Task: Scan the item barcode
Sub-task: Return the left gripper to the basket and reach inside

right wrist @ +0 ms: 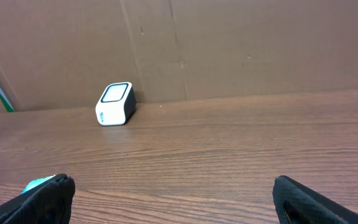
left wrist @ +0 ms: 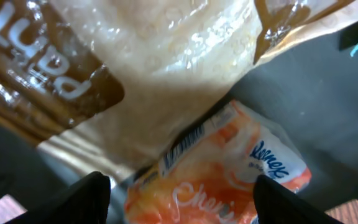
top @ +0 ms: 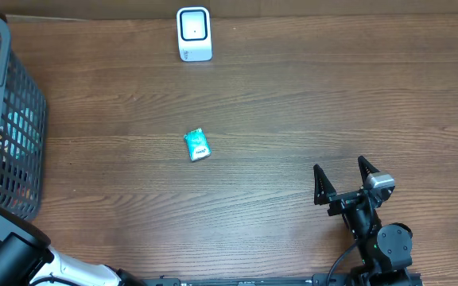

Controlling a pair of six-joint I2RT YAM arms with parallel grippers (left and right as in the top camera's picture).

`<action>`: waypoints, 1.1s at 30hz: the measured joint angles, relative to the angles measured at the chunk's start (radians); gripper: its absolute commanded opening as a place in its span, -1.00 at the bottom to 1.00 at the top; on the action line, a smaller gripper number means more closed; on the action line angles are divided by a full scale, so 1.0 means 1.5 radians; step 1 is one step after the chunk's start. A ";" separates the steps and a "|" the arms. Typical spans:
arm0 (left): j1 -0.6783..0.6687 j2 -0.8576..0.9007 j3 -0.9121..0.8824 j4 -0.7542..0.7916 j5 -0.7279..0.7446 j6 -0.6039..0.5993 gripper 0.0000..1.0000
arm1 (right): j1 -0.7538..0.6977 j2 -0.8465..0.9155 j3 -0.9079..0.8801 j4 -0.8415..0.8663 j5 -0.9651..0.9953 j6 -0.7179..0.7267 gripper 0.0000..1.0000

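Observation:
In the left wrist view an orange Kleenex tissue pack (left wrist: 210, 180) with a barcode strip lies under a clear and brown bag (left wrist: 135, 68) inside the basket. My left gripper (left wrist: 179, 185) is open; its black fingers stand on either side of the pack, with a gap showing at the left finger. A white barcode scanner (top: 194, 34) stands at the table's far edge, also in the right wrist view as the scanner (right wrist: 115, 104). A small teal packet (top: 198, 145) lies mid-table. My right gripper (top: 340, 167) is open and empty at the near right, fingers (right wrist: 58, 190) wide apart over bare wood.
A dark grey plastic basket (top: 22, 119) stands at the table's left edge with items inside. The left arm (top: 6, 254) reaches up from the near left corner toward it. A brown cardboard wall (right wrist: 229, 43) backs the table behind the scanner.

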 measured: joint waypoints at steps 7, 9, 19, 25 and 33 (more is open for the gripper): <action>0.000 -0.001 -0.012 0.031 0.008 0.017 0.18 | 0.000 0.000 0.000 0.000 0.000 0.000 1.00; -0.001 -0.002 -0.014 0.034 0.013 0.020 -0.16 | 0.000 0.000 0.000 0.000 0.000 0.000 1.00; -0.005 -0.009 -0.007 0.026 0.023 0.026 -0.92 | 0.000 0.000 0.000 0.000 0.000 0.000 1.00; -0.005 -0.002 0.094 -0.105 0.042 0.026 -0.91 | 0.000 0.000 0.000 0.000 0.000 0.000 1.00; -0.005 0.001 0.447 -0.302 0.121 0.026 -0.92 | 0.000 0.000 0.000 0.000 0.000 0.000 1.00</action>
